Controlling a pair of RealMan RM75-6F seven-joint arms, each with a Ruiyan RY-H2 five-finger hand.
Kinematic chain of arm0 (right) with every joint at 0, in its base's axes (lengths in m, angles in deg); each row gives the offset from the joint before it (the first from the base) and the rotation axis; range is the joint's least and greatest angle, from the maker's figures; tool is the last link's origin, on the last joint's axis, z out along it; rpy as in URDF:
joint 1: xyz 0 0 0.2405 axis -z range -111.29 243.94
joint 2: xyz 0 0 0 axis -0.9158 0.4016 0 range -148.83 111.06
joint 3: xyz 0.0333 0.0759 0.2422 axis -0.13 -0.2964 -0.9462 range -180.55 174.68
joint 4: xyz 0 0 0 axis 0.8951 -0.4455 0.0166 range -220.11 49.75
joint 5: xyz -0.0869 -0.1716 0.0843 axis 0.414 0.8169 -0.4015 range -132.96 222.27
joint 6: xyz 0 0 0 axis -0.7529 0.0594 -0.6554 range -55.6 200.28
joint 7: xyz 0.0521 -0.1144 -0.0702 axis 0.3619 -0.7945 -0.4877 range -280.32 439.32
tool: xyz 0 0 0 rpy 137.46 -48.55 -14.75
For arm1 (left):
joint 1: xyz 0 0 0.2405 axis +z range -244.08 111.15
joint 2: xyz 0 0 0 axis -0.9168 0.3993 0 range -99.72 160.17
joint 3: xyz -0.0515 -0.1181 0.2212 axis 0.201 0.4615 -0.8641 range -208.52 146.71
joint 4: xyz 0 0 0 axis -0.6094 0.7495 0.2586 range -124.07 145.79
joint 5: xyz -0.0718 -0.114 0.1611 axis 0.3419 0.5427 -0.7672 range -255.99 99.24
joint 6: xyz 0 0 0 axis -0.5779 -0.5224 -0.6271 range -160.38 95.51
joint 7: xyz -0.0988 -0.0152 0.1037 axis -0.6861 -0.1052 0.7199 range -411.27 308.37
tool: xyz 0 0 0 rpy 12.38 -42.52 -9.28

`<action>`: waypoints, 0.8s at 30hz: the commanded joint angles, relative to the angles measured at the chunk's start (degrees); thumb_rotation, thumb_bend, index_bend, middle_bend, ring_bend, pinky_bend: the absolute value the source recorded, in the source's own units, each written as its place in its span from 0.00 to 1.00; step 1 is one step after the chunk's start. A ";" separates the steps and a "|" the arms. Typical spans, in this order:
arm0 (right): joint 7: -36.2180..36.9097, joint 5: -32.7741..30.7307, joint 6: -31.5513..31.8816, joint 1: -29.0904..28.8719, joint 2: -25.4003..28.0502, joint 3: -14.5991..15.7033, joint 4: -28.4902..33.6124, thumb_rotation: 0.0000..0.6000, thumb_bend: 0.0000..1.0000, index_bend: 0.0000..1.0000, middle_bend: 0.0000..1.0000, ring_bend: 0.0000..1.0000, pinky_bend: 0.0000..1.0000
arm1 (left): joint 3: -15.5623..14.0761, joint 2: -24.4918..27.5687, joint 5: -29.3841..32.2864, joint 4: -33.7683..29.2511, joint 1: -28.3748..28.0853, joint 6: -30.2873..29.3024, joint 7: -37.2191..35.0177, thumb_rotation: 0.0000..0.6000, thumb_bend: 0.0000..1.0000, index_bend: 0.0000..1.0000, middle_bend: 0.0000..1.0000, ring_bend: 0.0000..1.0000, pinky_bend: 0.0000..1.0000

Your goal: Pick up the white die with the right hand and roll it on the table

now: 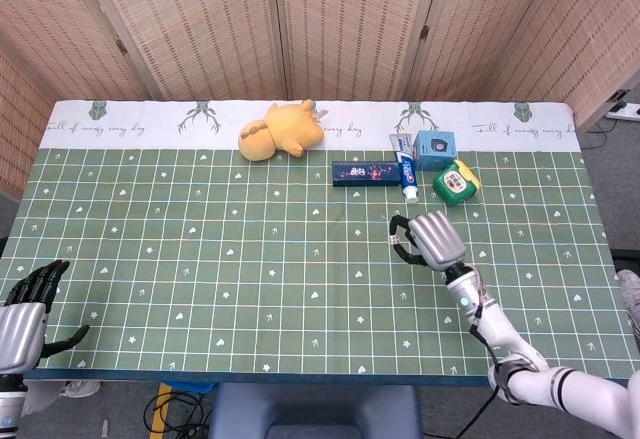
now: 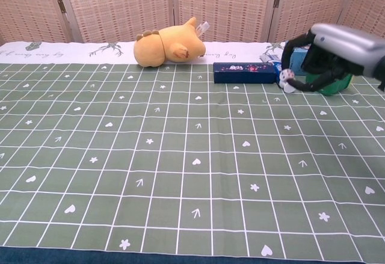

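Note:
My right hand (image 1: 432,239) hangs raised above the green patterned tablecloth (image 1: 250,259), right of the middle. Its fingers curl round the white die (image 1: 396,240), of which only a small white spot shows at the fingertips. In the chest view the right hand (image 2: 329,50) is high at the right, in front of the boxes, and I cannot tell the die apart from the white toothpaste cap behind it. My left hand (image 1: 25,311) hovers over the table's near left corner with its fingers spread and holds nothing.
Along the back lie a yellow plush toy (image 1: 282,129), a dark blue box (image 1: 365,172), a toothpaste tube (image 1: 406,174), a light blue box (image 1: 435,149) and a green container (image 1: 455,181). The last three stand just behind my right hand.

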 commanded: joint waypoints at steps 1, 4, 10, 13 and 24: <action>3.54 3.41 5.96 2.27 2.67 -1.67 2.28 1.00 0.34 0.09 0.98 1.00 1.00 | -0.01 0.20 0.33 -0.29 0.02 0.23 0.15 1.00 0.20 0.09 0.10 0.11 0.18; 2.88 3.25 7.53 3.34 4.23 -1.75 3.29 1.00 0.34 0.02 0.98 1.00 1.00 | -0.09 0.35 0.46 -0.59 -0.18 0.77 0.40 1.00 0.20 0.09 0.10 0.11 0.18; 2.08 1.83 8.91 5.15 6.22 -1.84 3.38 1.00 0.34 0.00 0.98 1.00 1.00 | -0.02 0.37 0.45 -0.70 -0.46 1.10 0.49 1.00 0.20 0.09 0.10 0.11 0.18; 0.98 1.04 8.64 6.01 7.81 -1.47 3.86 1.00 0.34 0.00 0.98 1.00 1.00 | 0.03 0.37 0.54 -0.71 -0.55 1.22 0.59 1.00 0.20 0.09 0.10 0.11 0.18; -9.27 -3.75 4.37 10.47 19.78 2.20 12.85 1.00 0.32 0.01 0.70 0.73 0.83 | 0.06 0.71 1.12 -1.00 -0.67 1.64 0.96 1.00 0.20 0.09 0.10 0.11 0.18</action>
